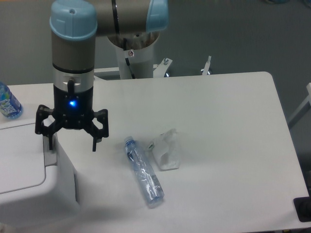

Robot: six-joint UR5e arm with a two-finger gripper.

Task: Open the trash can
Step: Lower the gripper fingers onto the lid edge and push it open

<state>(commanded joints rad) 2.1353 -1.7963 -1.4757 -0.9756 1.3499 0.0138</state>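
Note:
The trash can [63, 189] is a large white boxy bin at the table's front left corner. Its flat lid [19, 155] lies down on it, with a grey tab [50, 156] at the lid's right edge. My gripper [72, 144] hangs open and empty over the bin's right edge, pointing down. Its left fingertip [49, 143] is right at the grey tab; whether it touches I cannot tell. Its right fingertip [94, 147] hangs past the bin's right side, above the table.
A clear plastic bottle [143, 177] lies on the table right of the bin, with a small white wrapper [165, 151] beside it. A blue-labelled bottle [7, 102] stands at the far left edge. The arm's base [136, 58] is at the back.

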